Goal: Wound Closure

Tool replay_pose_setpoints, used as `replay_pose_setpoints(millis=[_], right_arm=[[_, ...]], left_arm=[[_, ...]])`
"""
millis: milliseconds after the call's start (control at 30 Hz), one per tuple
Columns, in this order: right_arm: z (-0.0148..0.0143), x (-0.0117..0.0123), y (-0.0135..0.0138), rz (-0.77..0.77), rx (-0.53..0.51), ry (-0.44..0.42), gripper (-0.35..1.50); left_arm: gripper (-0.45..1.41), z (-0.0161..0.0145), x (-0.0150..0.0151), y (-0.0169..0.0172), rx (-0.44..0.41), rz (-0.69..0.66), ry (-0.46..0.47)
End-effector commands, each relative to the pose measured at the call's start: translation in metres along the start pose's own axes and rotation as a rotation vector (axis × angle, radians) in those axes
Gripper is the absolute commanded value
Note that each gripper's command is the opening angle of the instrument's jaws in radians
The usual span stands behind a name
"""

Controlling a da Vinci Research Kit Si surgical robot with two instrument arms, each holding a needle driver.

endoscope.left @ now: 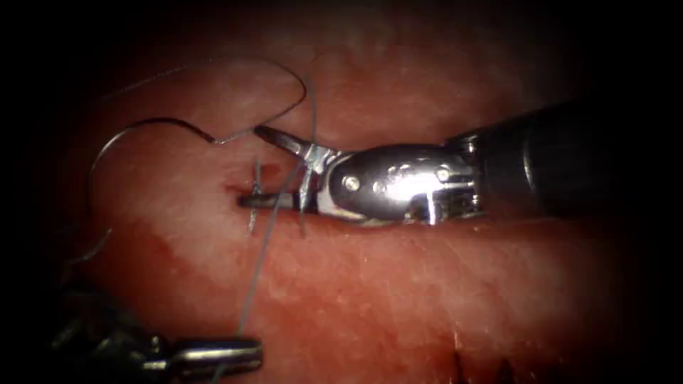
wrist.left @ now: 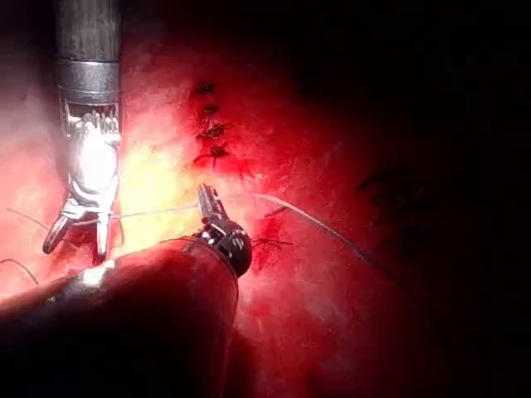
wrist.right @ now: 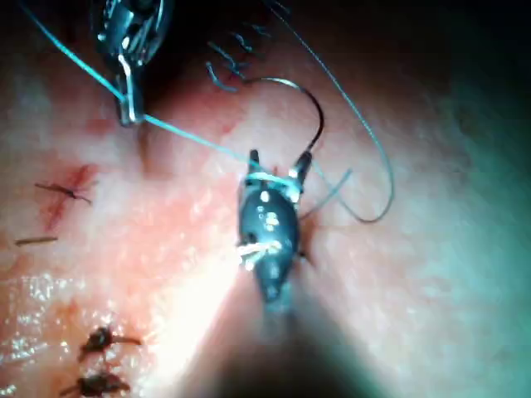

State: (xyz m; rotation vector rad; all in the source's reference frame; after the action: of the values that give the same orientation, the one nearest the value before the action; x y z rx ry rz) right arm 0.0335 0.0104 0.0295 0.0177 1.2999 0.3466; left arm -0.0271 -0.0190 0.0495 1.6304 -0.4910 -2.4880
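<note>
Nearest in the endoscope view: left claw (endoscope.left: pixel 252 353) (wrist.left: pixel 202 192) (wrist.right: pixel 129 108), narrow, clamped on the thread (endoscope.left: pixel 267 242) (wrist.left: pixel 158 211) (wrist.right: pixel 191 137). No needle in it.

From that grip: thread taut, slanting up and away across the tissue (endoscope.left: pixel 398 284) to the right claw.

Mid-field: right claw (endoscope.left: pixel 250 166) (wrist.left: pixel 76 246) (wrist.right: pixel 280 157), entering from the right, spread wide, gripping nothing. Thread laid across both open jaws near their base, apparently wrapped round them; number of turns not readable. Lower jaw low over the tissue; contact or gap not resolved.

Just beside the lower jaw: one stitch (endoscope.left: pixel 255 190) with short cut ends sticking out, a patch of red fluid (endoscope.left: pixel 235 188) around it. Exact line of the cut under the claw not made out, so no side assigned.

Left of the right claw and slightly farther: needle (endoscope.left: pixel 142 121) (wrist.right: pixel 311 99), free of both claws, lying as an open arc on the tissue surface. One end close to the tip of the right claw's upper jaw, touching or not unclear. No part seen buried in the tissue.

Farthest: slack thread in a wide loop beyond the needle and the upper jaw, down again past the claw.

Wrist views: row of earlier stitches (wrist.left: pixel 211 131) (wrist.right: pixel 99 340) well apart from both claws.
</note>
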Motion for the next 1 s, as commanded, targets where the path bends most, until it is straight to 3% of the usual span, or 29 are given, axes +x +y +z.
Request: replay_pose_setpoints(millis=[33,433,567,767,1000], right_arm=[[0.0006,-0.0004,-0.0010,0.002,-0.003,-0.009,1.18],[-0.0004,-0.0006,-0.0012,0.001,0.024,-0.044,1.19],[-0.0006,-0.0006,-0.0013,0.001,0.029,-0.042,1.21],[-0.0007,-0.0001,-0.0019,0.003,0.049,-0.034,1.21],[-0.0009,0.0002,-0.0021,0.004,0.057,-0.029,1.21]], left_arm=[[-0.45,0.0001,0.0008,0.0010,-0.004,-0.006,0.014],[-0.45,-0.0025,-0.0005,-0.0020,0.027,-0.023,-0.008],[-0.45,-0.0037,-0.0031,-0.0034,0.046,-0.021,-0.061],[-0.45,-0.0024,-0.0073,-0.0015,0.063,-0.038,-0.072],[-0.45,-0.0012,-0.0094,0.0004,0.036,-0.036,-0.098]])
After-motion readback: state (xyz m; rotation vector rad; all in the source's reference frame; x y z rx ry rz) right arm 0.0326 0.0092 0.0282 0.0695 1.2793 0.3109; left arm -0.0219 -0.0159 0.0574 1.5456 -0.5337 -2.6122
